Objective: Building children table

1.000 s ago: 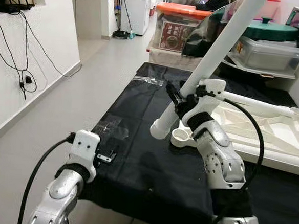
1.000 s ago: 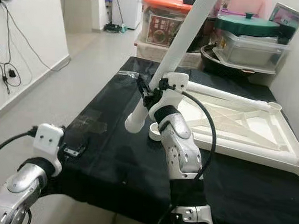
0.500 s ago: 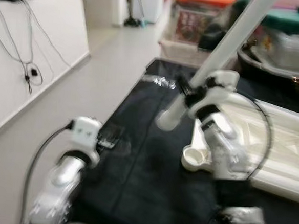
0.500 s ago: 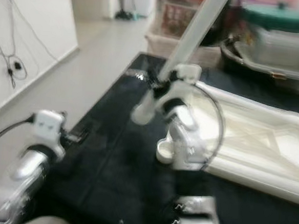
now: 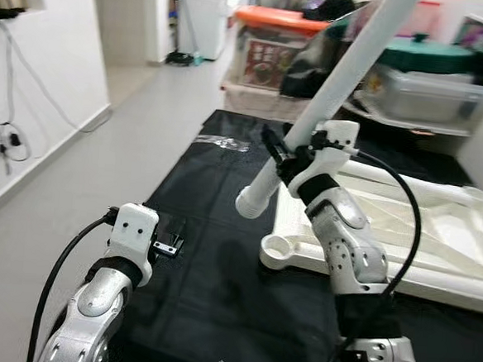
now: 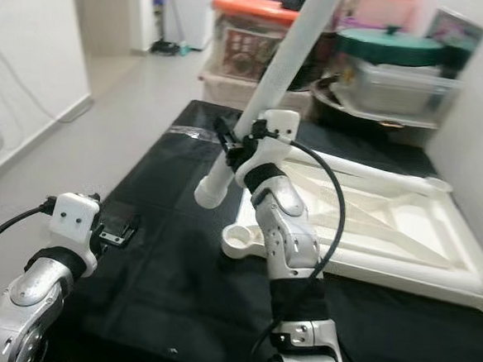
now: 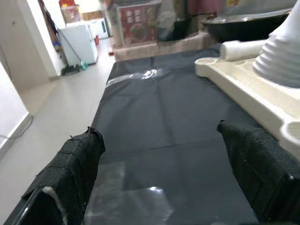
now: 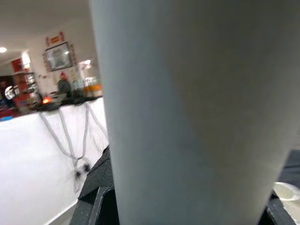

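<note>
Right now the right gripper [image 5: 283, 157] is clamped on the white leg [image 5: 330, 104], slanting it with its low end above the corner socket [image 5: 277, 250] of the upturned tabletop [image 5: 453, 237], probably to seat it. The left gripper [image 5: 167, 246] hovers spread wide over the black cloth [image 5: 213, 229]. Storage bins [image 5: 276, 47] crowd behind.

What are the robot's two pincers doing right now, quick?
Left pincer: open, holding nothing, low over the black table.
Right pincer: shut on the white table leg, which slants up.
</note>
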Tool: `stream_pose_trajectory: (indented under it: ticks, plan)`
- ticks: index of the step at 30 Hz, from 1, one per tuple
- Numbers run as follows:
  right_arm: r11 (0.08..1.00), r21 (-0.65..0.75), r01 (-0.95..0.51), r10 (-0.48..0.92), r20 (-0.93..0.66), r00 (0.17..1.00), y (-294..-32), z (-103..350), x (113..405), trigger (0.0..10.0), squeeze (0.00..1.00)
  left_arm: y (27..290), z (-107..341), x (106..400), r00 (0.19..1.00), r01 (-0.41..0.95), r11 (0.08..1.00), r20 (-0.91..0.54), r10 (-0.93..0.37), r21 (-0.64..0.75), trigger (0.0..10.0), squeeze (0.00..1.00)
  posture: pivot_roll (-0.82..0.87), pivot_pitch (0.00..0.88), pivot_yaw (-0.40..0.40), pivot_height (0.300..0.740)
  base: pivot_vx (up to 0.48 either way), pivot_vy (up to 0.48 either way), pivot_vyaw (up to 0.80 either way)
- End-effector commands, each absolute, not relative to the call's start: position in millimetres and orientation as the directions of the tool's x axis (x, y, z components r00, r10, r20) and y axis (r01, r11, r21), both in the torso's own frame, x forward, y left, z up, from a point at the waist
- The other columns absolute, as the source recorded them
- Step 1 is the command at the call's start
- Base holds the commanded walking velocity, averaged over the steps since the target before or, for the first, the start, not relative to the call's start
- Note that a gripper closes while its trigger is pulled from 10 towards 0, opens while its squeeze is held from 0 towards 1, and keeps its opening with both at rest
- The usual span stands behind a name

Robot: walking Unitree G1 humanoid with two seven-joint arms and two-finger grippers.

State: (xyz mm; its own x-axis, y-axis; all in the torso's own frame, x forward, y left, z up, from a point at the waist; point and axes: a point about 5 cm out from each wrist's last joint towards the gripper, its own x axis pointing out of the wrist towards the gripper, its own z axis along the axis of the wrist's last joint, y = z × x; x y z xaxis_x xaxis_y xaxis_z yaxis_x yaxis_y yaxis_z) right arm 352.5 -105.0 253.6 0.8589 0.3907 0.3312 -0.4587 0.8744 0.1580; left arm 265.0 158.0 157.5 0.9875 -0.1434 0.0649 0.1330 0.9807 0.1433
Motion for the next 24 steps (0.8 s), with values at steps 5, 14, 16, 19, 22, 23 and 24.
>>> stream_pose_trajectory:
  ticks: [5, 14, 16, 19, 22, 23, 24]
  plan:
    - [0.866, 0.138, -0.48, 0.41, 0.353, 0.841, -107, 260, 355, 10.0, 0.0, 156, 153, 267, 0.99, 0.13, 0.984, 0.038, -0.136, 0.117, 10.0, 0.0, 0.08, 0.021, -0.073, 0.74, 0.0, 0.0, 0.0]
    - [0.816, 0.116, -0.566, 0.501, 0.345, 0.794, -103, 266, 363, 10.0, 0.0, 159, 152, 267, 0.993, 0.107, 0.988, 0.041, -0.112, 0.113, 10.0, 0.0, 0.08, 0.03, -0.078, 0.74, 0.0, 0.0, 0.0]
    - [0.809, 0.104, -0.579, 0.515, 0.35, 0.783, -102, 270, 366, 10.0, 0.0, 158, 152, 266, 0.993, 0.107, 0.988, 0.041, -0.112, 0.109, 10.0, 0.0, 0.08, 0.039, -0.083, 0.74, 0.0, 0.0, 0.0]
    - [0.806, 0.105, -0.582, 0.515, 0.358, 0.778, -102, 274, 369, 10.0, 0.0, 155, 154, 263, 0.99, 0.124, 0.989, 0.054, -0.129, 0.08, 10.0, 0.0, 0.08, 0.046, -0.084, 0.74, 0.0, 0.0, 0.0]
    - [0.805, 0.11, -0.584, 0.514, 0.362, 0.777, -102, 276, 370, 10.0, 0.0, 153, 155, 261, 0.991, 0.118, 0.988, 0.058, -0.124, 0.099, 10.0, 0.0, 0.08, 0.056, -0.09, 0.74, 0.0, 0.0, 0.0]
    - [0.801, 0.114, -0.588, 0.518, 0.361, 0.776, -100, 274, 369, 10.0, 0.0, 152, 154, 258, 0.991, 0.114, 0.989, 0.054, -0.12, 0.096, 10.0, 0.0, 0.08, 0.071, -0.091, 0.74, 0.0, -0.36, 0.0]
    - [0.8, 0.115, -0.589, 0.519, 0.361, 0.775, -99, 274, 369, 10.0, 0.0, 152, 154, 257, 0.991, 0.115, 0.989, 0.053, -0.12, 0.091, 10.0, 0.0, 0.08, 0.071, -0.091, 0.74, 0.0, -0.36, 0.0]
